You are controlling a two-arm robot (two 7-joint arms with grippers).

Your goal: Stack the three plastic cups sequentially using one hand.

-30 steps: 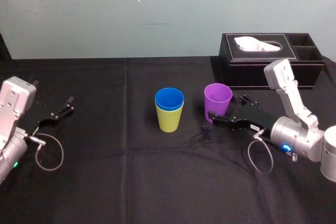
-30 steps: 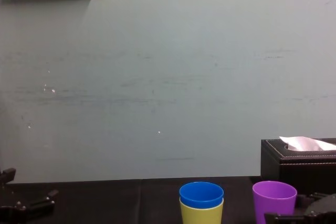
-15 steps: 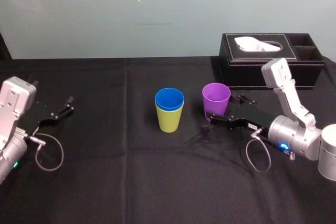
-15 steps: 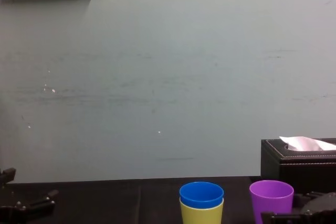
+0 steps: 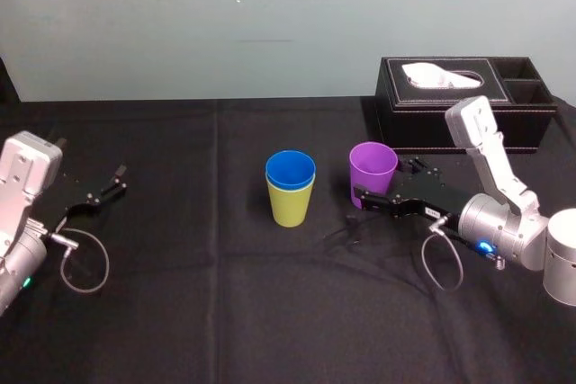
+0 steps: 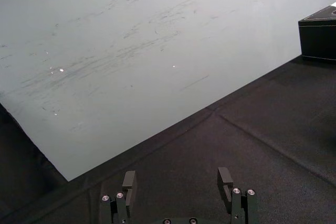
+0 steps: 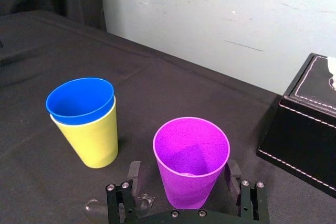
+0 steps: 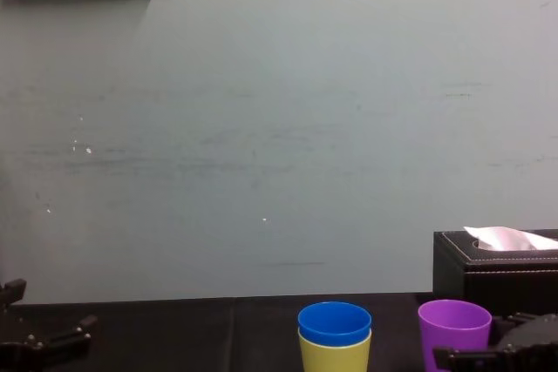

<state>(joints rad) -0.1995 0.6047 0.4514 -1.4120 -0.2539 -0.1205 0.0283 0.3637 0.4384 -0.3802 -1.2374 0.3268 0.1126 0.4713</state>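
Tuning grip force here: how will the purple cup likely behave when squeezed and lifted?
Probably light: the purple cup is empty, thin-looking plastic. Its smooth tapered wall may slip between the open fingers of the right gripper; a hard squeeze could flex it. Its narrow base suggests tipping if nudged near the rim. The left gripper is parked far left.

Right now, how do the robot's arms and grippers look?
The left arm and right arm are silver-grey. The left gripper and right gripper are black, each with two flat fingers and a looped cable at the wrist. The right one has a white label.
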